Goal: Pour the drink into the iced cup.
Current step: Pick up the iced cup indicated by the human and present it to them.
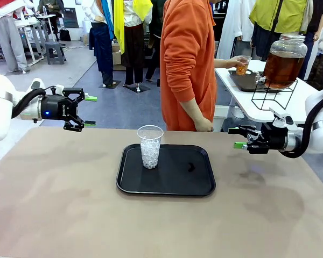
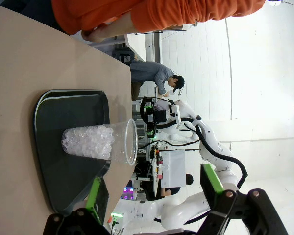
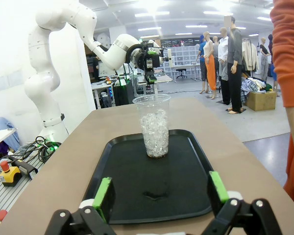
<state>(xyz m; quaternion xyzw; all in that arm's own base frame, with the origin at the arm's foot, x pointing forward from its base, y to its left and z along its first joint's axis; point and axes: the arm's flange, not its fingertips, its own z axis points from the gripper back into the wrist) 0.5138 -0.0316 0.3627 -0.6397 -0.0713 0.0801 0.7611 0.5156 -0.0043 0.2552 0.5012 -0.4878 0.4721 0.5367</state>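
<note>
A clear plastic cup (image 1: 149, 146) part filled with ice stands upright on the left half of a black tray (image 1: 199, 183). My left gripper (image 1: 90, 110) hovers open to the cup's left, well above the table. My right gripper (image 1: 236, 137) hovers open to the tray's right. Both are empty and apart from the cup. The amber drink fills a lidded glass jar (image 1: 284, 60) with a spigot on a white side table. A person in orange holds a small cup of drink (image 1: 243, 66) beside the jar. Between my fingers, the wrist views show the iced cup (image 2: 100, 143) (image 3: 154, 127).
The person's other hand (image 1: 204, 124) rests at the table's far edge behind the tray. A small dark wet spot (image 1: 190, 166) lies on the tray's right half. The jar sits on a wire stand (image 1: 269, 97). Bare tan tabletop (image 1: 70, 204) surrounds the tray.
</note>
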